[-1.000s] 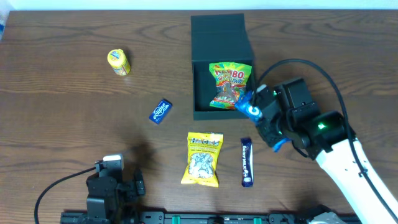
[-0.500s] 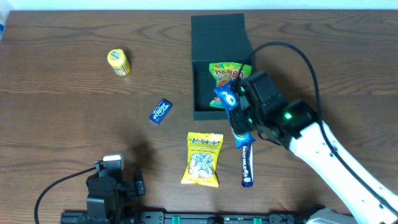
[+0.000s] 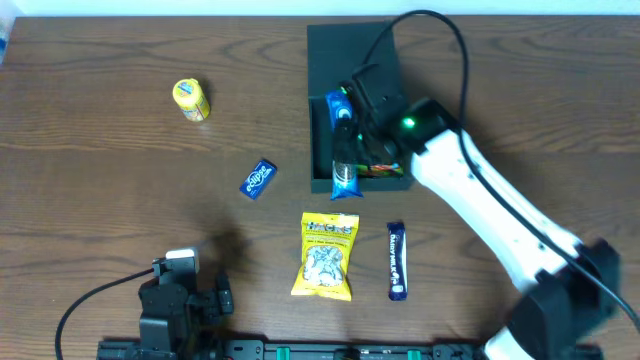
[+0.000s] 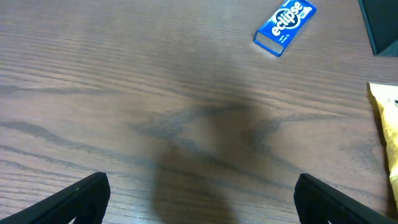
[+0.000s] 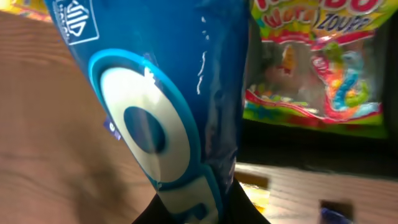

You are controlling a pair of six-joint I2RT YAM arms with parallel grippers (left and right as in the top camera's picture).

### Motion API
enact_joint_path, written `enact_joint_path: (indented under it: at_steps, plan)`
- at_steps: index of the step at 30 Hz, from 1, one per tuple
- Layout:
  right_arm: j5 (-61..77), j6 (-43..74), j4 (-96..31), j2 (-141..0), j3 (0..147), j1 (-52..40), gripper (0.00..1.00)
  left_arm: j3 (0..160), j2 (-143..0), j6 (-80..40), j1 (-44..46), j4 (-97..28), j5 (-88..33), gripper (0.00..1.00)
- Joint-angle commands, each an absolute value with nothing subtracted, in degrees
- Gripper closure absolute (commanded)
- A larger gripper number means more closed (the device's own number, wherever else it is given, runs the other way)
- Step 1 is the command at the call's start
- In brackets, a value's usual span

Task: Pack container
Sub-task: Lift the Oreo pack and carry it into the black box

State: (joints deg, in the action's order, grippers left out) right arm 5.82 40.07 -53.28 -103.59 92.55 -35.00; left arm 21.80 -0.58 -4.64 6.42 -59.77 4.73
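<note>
1. The container point(image 3: 345, 60) stands at the far middle of the table point(image 3: 100, 220), with its flap lid thrown back away from me and the open box facing up.
2. The right gripper point(image 3: 350, 135) hangs over the left part of the open box, its fingers pinched tight on a blue packet point(image 3: 345, 175).
3. From above, the packet stretches front to back along the box's left side, and its near end reaches the front wall.
4. The right wrist view is nearly filled by the packet's blue wrapper with a white ring on it. Bare wood shows to one side and the box's dark inside to the other.
5. A gummy bag point(image 5: 311, 68) lies flat inside the container, just beside the packet.
6. The left gripper point(image 4: 202, 199) sits low at the near left of the table, its fingers spread wide with nothing between them.
7. An Eclipse pack point(image 3: 258, 179) lies left of the container, apart from it.
8. A yellow bag point(image 3: 326, 255) and a dark bar point(image 3: 397, 260) lie side by side in front of the container.
9. A yellow tub point(image 3: 190, 100) lies far off to the left.
</note>
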Motion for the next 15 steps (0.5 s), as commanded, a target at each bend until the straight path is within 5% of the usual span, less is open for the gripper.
enact_joint_path:
  at_steps: [1,15]
  plan:
    - [5.85,44.36,-54.22,-107.50,97.30,-35.59,0.99,20.18,-0.21,-5.76,6.02,-62.35,4.86,0.05]
    - [6.20,41.60,-58.81,-119.48,110.52,-33.76,0.99,20.18,-0.21,-5.76,6.02,-62.35,4.86,0.04]
